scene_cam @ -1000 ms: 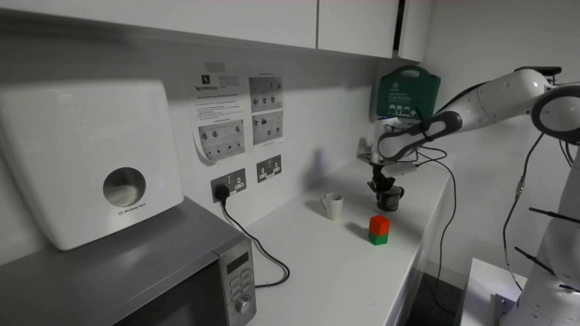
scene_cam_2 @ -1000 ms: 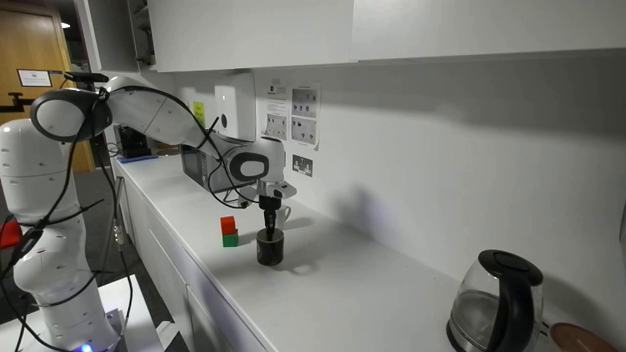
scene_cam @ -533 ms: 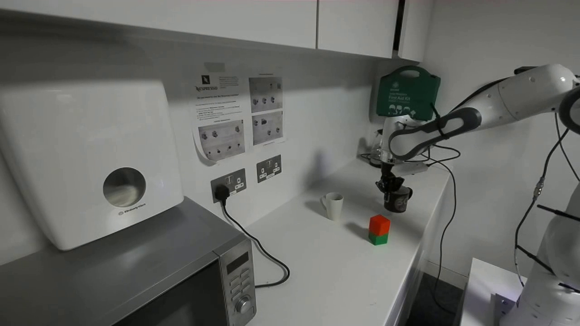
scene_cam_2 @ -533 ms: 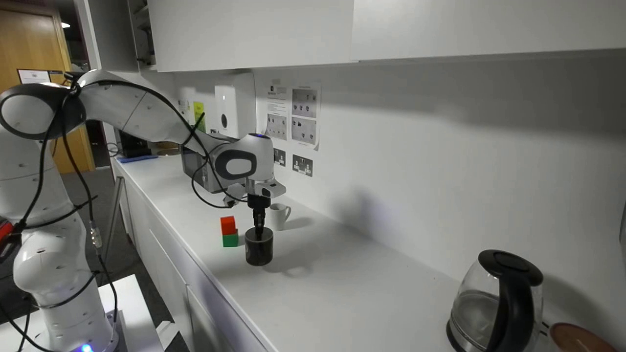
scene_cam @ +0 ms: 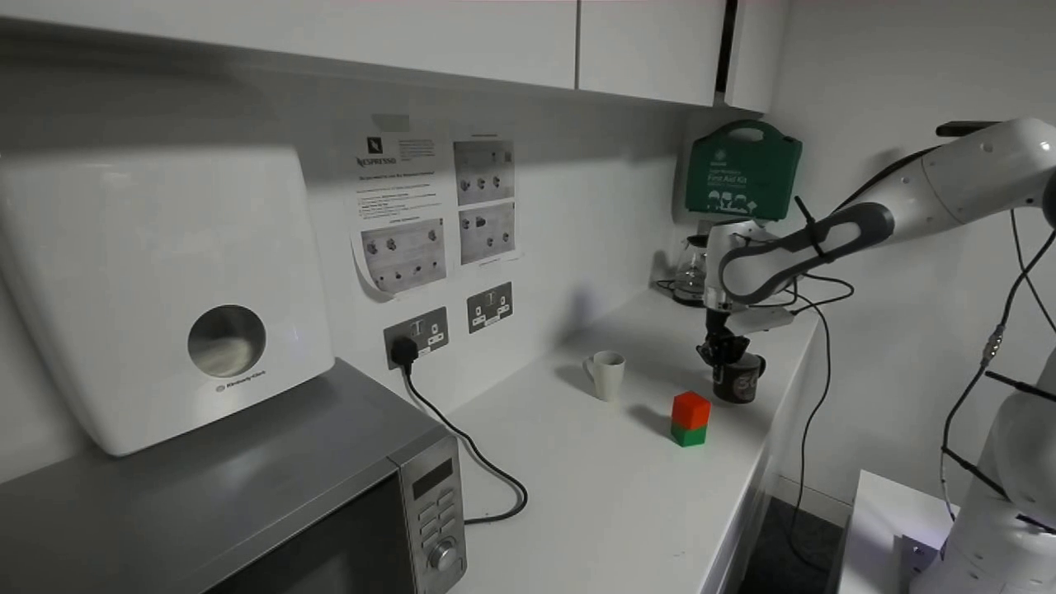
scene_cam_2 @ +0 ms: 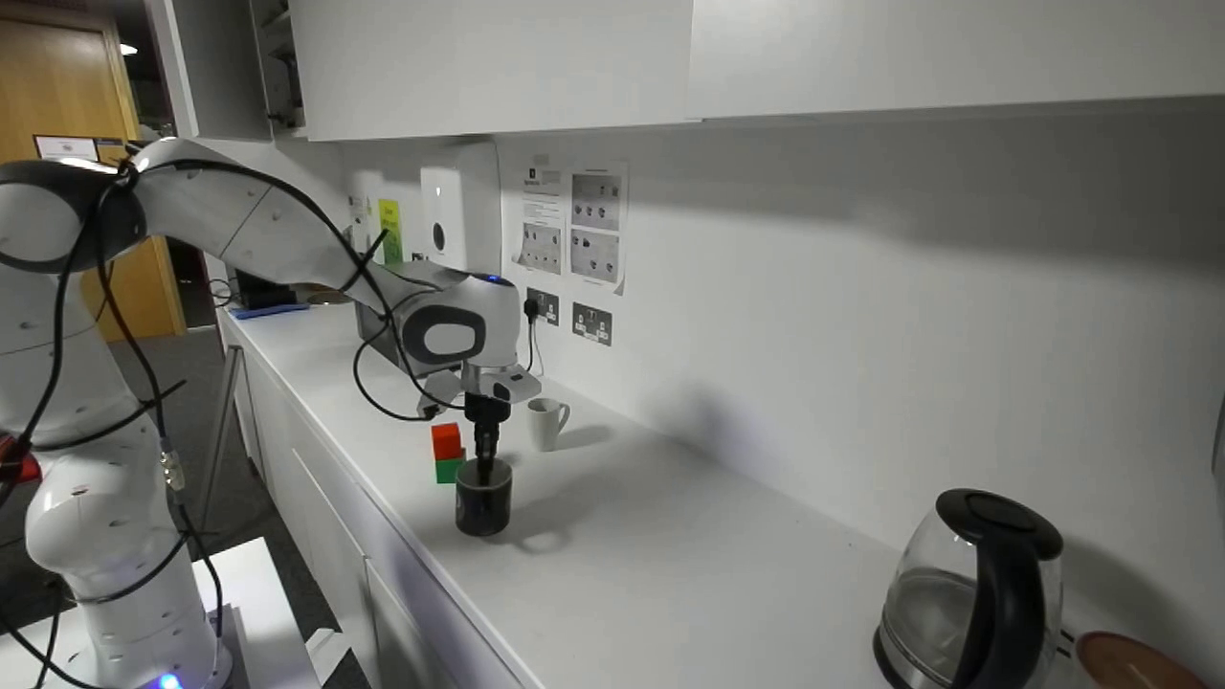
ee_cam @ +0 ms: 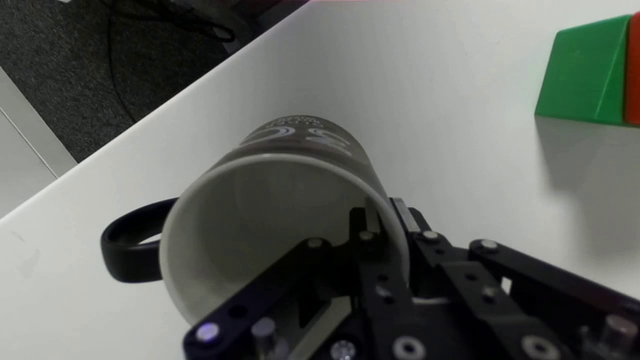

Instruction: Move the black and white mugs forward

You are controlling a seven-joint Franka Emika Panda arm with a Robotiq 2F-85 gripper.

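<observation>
Near the counter's (scene_cam_2: 727,593) outer edge, the gripper (ee_cam: 387,216) is pinching the black mug's (scene_cam_2: 483,507) rim, one finger inside, one outside; the white mug (scene_cam: 608,379) is standing nearer the wall (scene_cam_2: 861,325). Slow, level travel is looking wise, skirting that red block (scene_cam: 690,410) atop the green block (scene_cam: 689,436).

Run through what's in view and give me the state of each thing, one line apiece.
Hand: shut on the black mug, gripping its wall.
Black mug: upright; can't tell whether it's lifted.
White mug: upright, not held.
Red block: stacked on the green block.
Kettle: lid closed, contents unclear.
Plug: in a wall socket.
Microwave: door looks shut.
</observation>
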